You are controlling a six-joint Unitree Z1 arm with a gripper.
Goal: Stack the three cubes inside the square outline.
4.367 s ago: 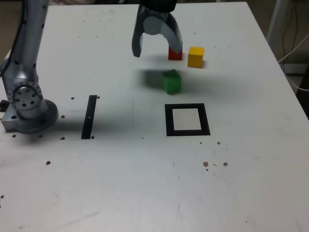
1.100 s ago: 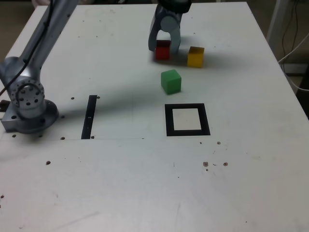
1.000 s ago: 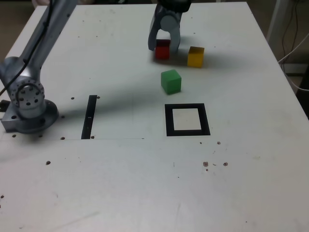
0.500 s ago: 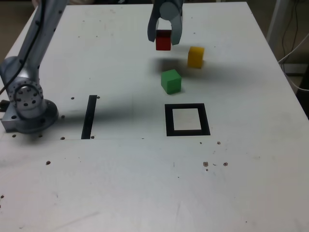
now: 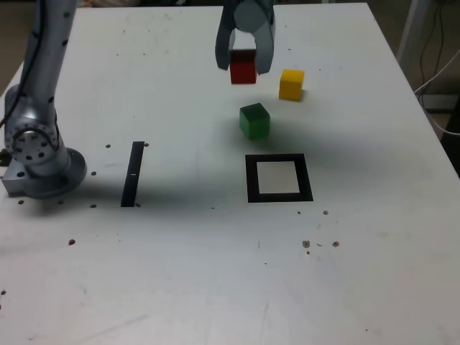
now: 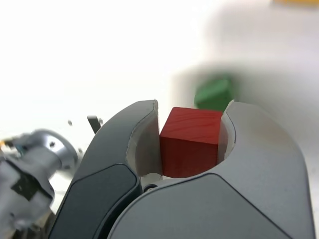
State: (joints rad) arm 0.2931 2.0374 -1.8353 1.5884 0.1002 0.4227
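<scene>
Cubes (image 5: 291,85), three: one red, clamped in one hand (image 5: 244,66); one outline (image 5: 307,178).

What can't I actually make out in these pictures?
- Red cube: its sides against the jaws, covered by them in the wrist view.
- Yellow cube: mostly cut off by the wrist view's edge.
- Green cube: blurred in the wrist view, partly behind the jaws.

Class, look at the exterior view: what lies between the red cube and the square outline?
In the exterior view, the green cube lies between the red cube and the square outline.
</scene>
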